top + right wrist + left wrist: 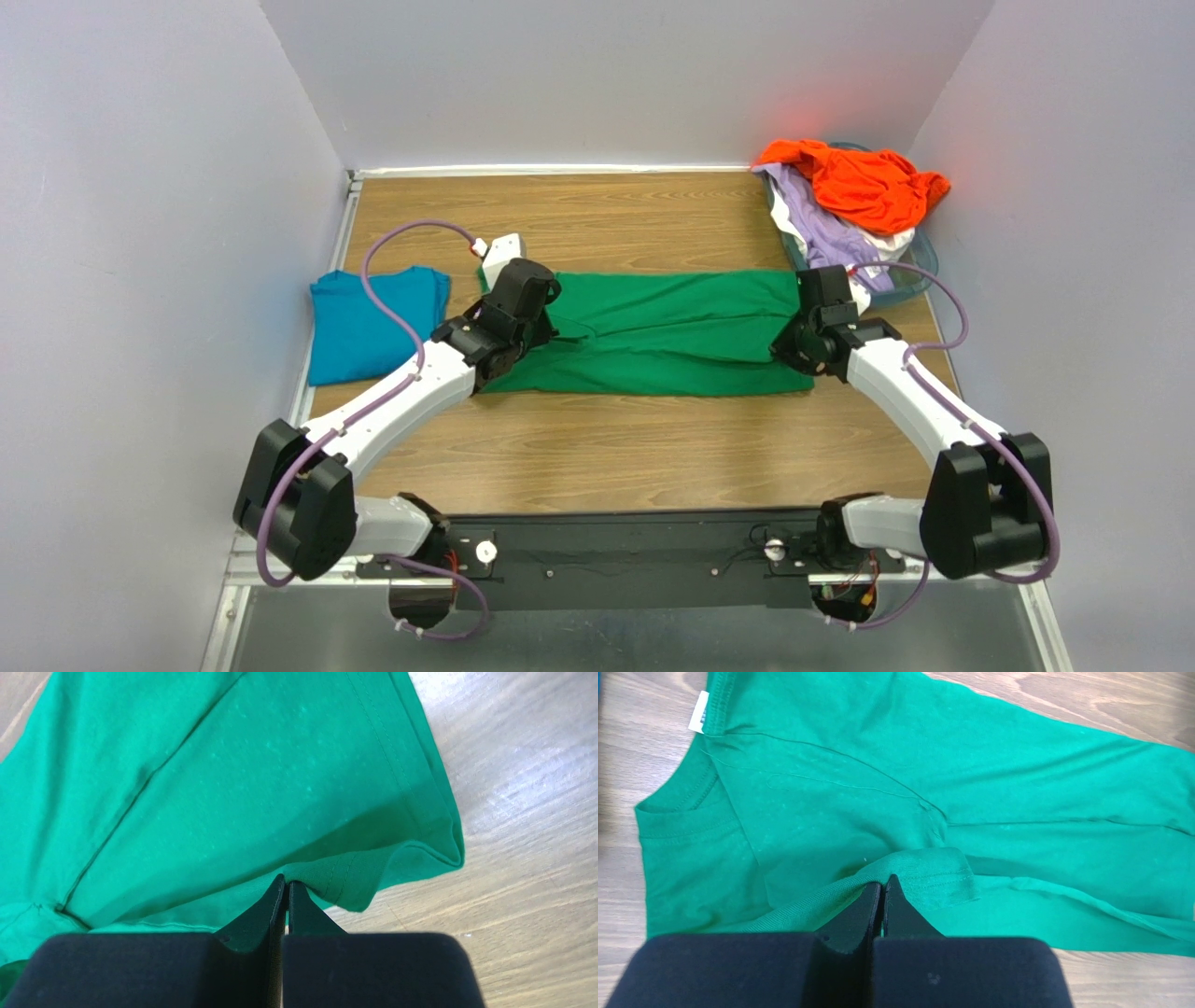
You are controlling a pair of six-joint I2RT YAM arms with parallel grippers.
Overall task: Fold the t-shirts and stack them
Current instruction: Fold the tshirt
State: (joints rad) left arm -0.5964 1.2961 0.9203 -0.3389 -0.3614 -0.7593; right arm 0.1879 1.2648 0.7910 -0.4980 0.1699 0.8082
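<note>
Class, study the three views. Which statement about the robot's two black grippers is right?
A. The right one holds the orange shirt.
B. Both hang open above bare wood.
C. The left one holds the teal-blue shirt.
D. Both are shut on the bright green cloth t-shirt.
D: the wrist views show the left gripper and the right gripper each pinched shut on a hemmed edge of the bright green cloth t-shirt.

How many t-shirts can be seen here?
5. One green t-shirt spread in the middle; a teal-blue t-shirt folded at the left; an orange t-shirt, lavender t-shirt and white t-shirt heaped in the basket, far right. The heap may hide more.
</note>
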